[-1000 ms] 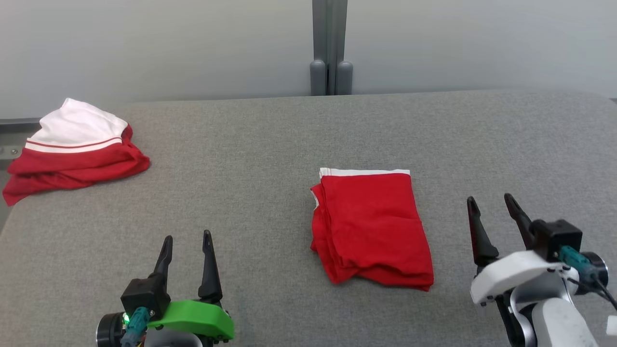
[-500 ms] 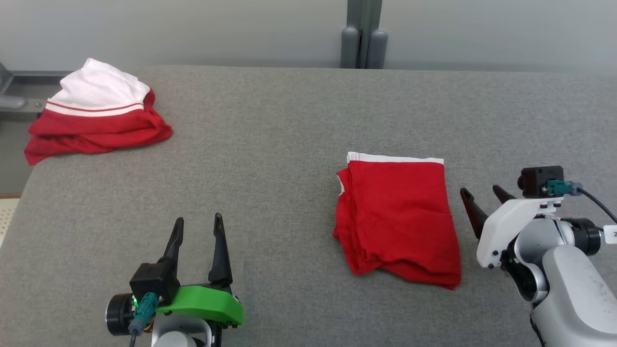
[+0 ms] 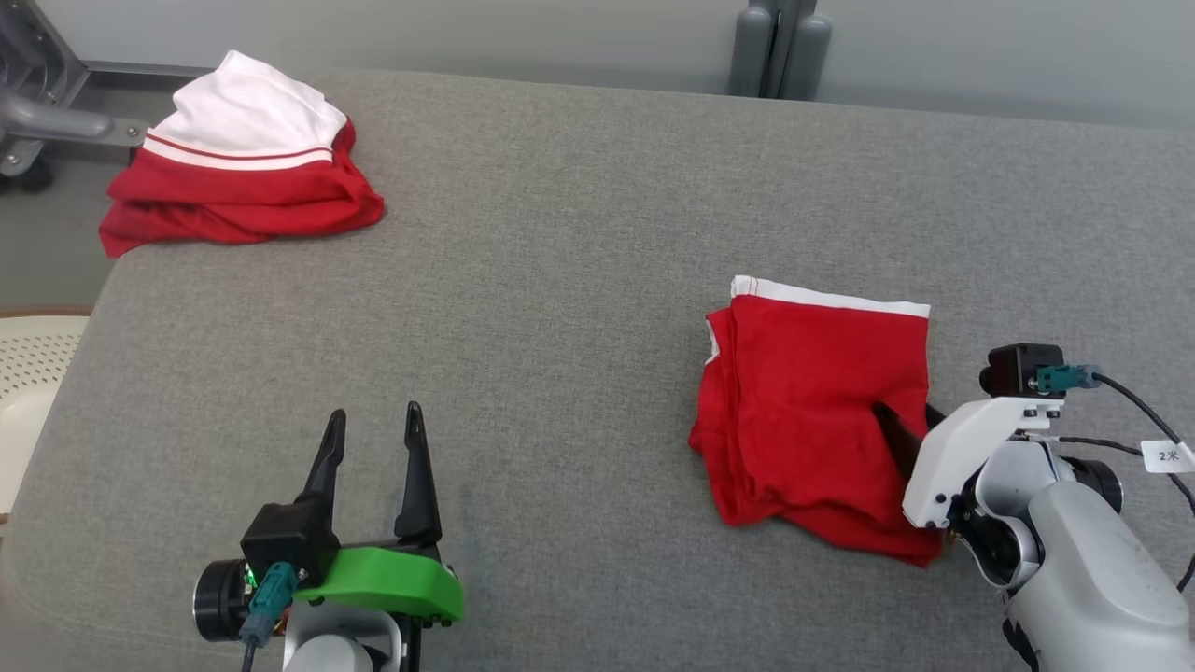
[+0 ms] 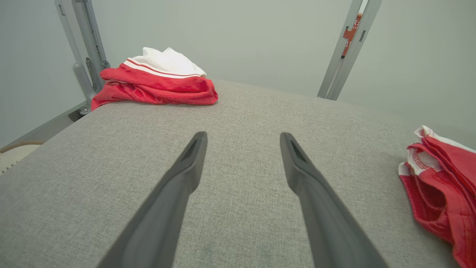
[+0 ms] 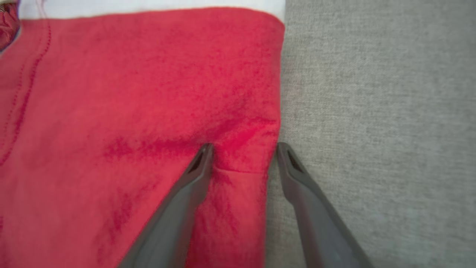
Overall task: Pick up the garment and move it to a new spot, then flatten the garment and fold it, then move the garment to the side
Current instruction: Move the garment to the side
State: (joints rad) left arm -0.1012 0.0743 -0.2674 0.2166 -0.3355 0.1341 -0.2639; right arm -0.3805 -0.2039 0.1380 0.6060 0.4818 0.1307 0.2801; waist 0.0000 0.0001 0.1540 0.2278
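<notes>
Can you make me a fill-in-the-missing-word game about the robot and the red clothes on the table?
1. The folded garment by the right gripper is mostly ____ with a white band.
2. One finger of the right gripper lies on the garment, the other over the ____ table.
3. The left gripper is open and holds ____.
4. The other clothes pile sits at the table's far ____ corner.

Missing words: red; gray; nothing; left.
</notes>
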